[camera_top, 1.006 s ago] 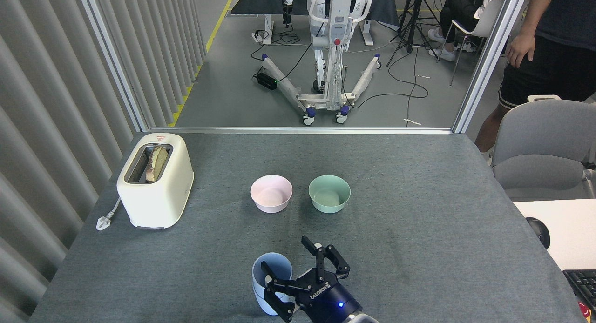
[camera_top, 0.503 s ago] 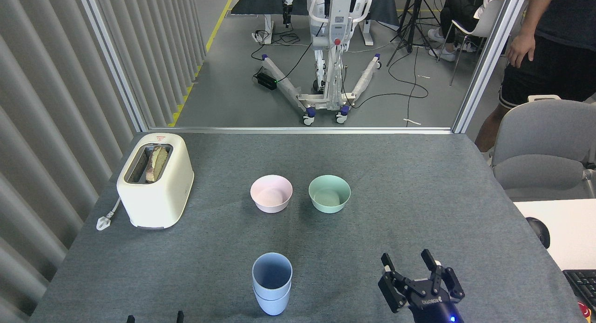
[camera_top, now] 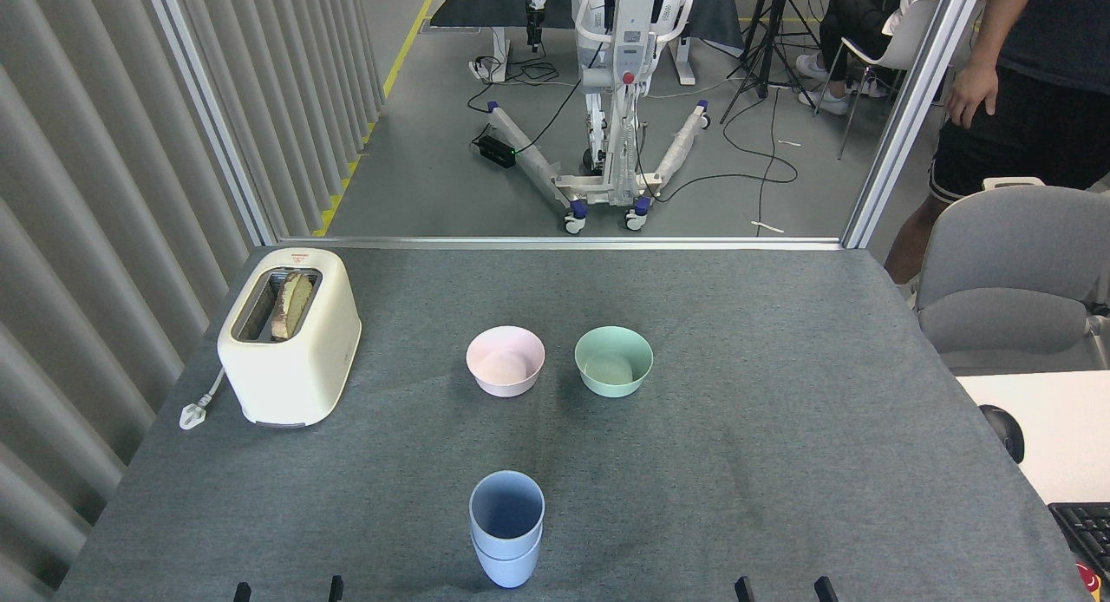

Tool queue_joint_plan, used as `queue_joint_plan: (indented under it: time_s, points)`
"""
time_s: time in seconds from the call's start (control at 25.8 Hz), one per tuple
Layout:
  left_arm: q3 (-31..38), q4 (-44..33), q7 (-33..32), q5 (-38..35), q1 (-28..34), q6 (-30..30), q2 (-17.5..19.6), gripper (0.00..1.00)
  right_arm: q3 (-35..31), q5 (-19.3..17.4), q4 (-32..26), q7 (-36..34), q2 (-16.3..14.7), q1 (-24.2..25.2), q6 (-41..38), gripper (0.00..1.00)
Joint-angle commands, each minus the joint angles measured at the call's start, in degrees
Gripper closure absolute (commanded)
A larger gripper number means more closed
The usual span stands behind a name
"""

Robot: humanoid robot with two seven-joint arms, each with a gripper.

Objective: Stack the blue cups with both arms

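Note:
The two blue cups stand nested near the table's front edge in the head view. The upper cup (camera_top: 507,508) sits inside the lower cup (camera_top: 506,567), and both are upright. Only black fingertips of my grippers show at the bottom edge. The left gripper (camera_top: 289,592) is down and to the left of the cups; its two tips stand apart with nothing between them. The right gripper (camera_top: 783,590) is far to the cups' right, its tips also spread and empty. Neither touches the cups.
A pink bowl (camera_top: 506,361) and a mint-green bowl (camera_top: 613,360) sit mid-table behind the cups. A cream toaster (camera_top: 290,335) with bread stands at the left, its plug beside it. A grey chair (camera_top: 1015,272) and a standing person (camera_top: 1023,107) are at the right.
The right gripper let go of the cups, swung right and drew back down until only its fingertips show. The stacked cups stayed in place. The left fingertips appeared at the bottom edge.

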Motion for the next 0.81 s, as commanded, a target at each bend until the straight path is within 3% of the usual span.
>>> queue_joint_plan:
  time_s: [0.0, 0.77]
  points:
    - [-0.24, -0.05, 0.12, 0.08, 0.17, -0.04, 0.04, 0.00, 1.80, 1.74, -0.06, -0.99, -0.13, 0.51, 2.89, 0.01]
    - [-0.33, 0.48, 0.12, 0.08, 0.17, -0.40, 0.13, 0.00, 2.86, 1.30, -0.42, -2.31, -0.04, 0.43, 3.94, 0.00]
